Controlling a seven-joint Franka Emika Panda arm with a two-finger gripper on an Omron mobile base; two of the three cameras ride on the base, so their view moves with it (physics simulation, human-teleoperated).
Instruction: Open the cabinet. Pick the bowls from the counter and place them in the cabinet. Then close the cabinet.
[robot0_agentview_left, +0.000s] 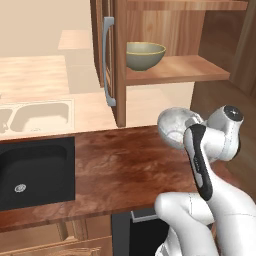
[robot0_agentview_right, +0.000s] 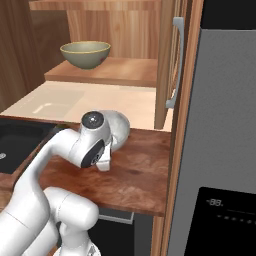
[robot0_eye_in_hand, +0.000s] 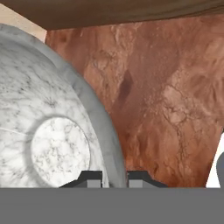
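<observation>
Here, two bowls: the gripper (robot0_eye_in_hand: 114, 179) pinches the white bowl's (robot0_eye_in_hand: 48, 131) rim above the counter (robot0_agentview_left: 115, 165).
One olive bowl (robot0_agentview_left: 144, 55) sits at twelve o'clock inside the open cabinet (robot0_agentview_left: 175, 70).

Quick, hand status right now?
Hand: shut on the rim of the white-grey bowl, above the counter.

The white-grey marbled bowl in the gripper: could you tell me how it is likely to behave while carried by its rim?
The white-grey marbled bowl looks rigid, so it should not flex. Its glossy surface may be slippery where the gripper pinches the thin rim. Gripped at one edge, it will probably tend to tilt or swing.
</observation>
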